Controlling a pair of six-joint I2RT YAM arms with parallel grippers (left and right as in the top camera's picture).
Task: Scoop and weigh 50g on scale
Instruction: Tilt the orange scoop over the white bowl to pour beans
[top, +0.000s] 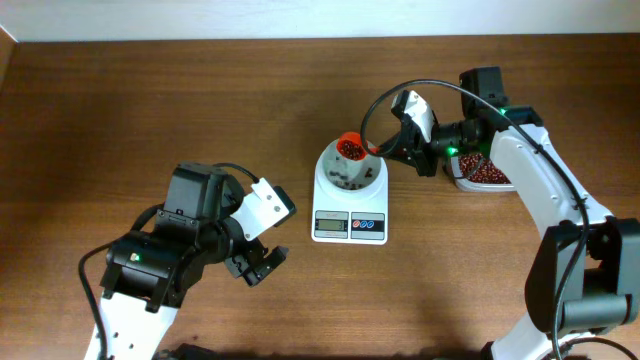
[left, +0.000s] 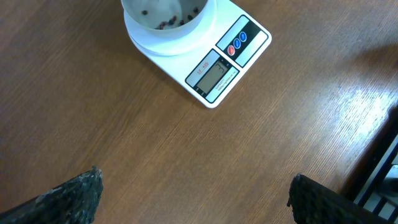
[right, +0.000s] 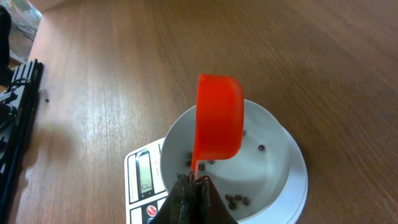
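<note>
Right claw (right: 191, 190): clamps red scoop (right: 219, 118) over the scale (top: 350, 226), at bowl (right: 277, 134) edge.
Left claw (left: 196, 196): wide, free table (left: 124, 143) before it.
Beans (right: 236, 200): few in bowl.

I can read nothing here: the scale (left: 180, 57) carries small print beside its display (left: 216, 73), but it is too blurred to make out.

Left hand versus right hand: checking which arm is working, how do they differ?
The left hand is open and empty; the right hand is shut on the orange scoop. The left hand hangs over table near the scale; the right hand holds the scoop above its bowl. Both have dark fingers.
</note>
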